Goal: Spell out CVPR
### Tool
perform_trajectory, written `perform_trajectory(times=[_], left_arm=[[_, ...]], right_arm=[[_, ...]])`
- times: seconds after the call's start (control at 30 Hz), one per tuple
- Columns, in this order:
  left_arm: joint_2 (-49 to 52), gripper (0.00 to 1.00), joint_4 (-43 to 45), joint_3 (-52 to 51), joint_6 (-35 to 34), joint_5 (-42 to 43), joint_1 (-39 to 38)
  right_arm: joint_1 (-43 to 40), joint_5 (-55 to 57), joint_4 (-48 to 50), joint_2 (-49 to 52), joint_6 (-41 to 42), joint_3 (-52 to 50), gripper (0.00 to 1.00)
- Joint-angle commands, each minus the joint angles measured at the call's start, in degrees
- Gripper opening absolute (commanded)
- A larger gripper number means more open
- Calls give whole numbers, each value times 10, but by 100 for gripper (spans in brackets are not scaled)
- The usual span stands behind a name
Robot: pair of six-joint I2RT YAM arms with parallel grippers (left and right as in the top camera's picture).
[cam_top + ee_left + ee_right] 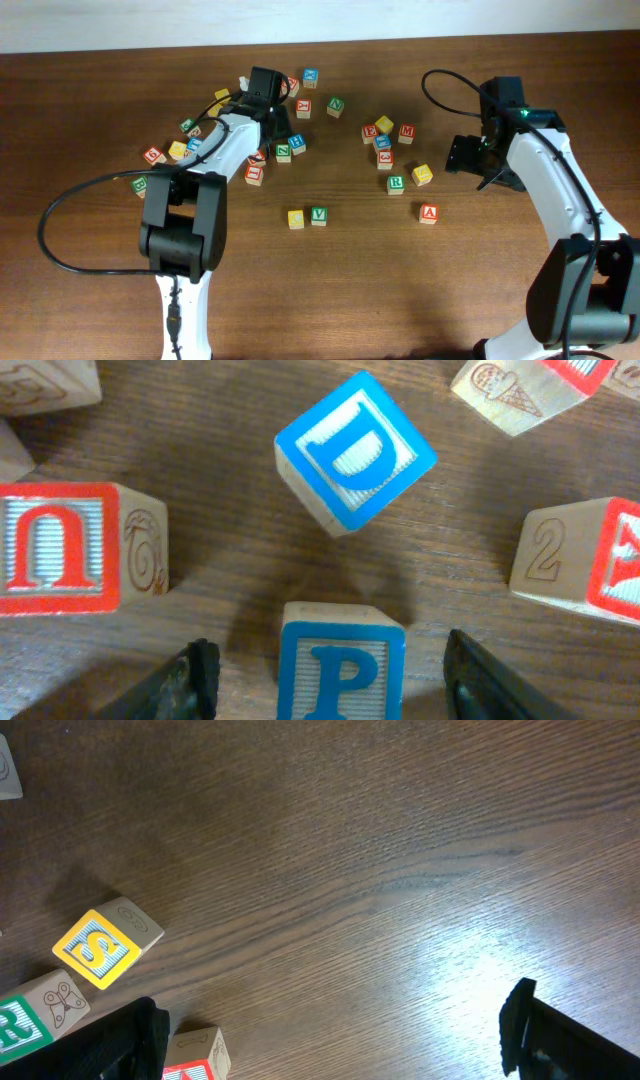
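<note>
A blue P block (342,672) stands on the table between the open fingers of my left gripper (330,650), with gaps on both sides. In the overhead view my left gripper (268,120) is over the left block cluster and hides the P block. A yellow block (296,219) and a green V block (318,215) sit side by side at mid-table. A green R block (396,183) lies right of centre and also shows in the right wrist view (25,1020). My right gripper (465,160) (335,1005) is open and empty over bare wood.
Around the P block lie a blue D block (355,450), a red U block (60,548) and a block marked 2 (585,560). A yellow S block (100,948) and a red-faced block (195,1055) lie left of my right gripper. A red A block (428,213) sits at mid-right.
</note>
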Motion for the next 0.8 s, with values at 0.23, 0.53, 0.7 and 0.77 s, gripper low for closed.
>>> perform_trajectory(times=[0.23,0.53,0.7,0.77], left_arm=[[3,45,16,2,-1,-9,-1],[3,33,14,2,-1,-9,-1],[3,20,14,2,-1,-9,-1],[3,15,14,2,-1,-9,-1]], right_arm=[[-1,11,0,3,0,9,98],[-1,11,0,3,0,9,98],[-1,11,0,3,0,9,98],[-1,11,0,3,0,9,98]])
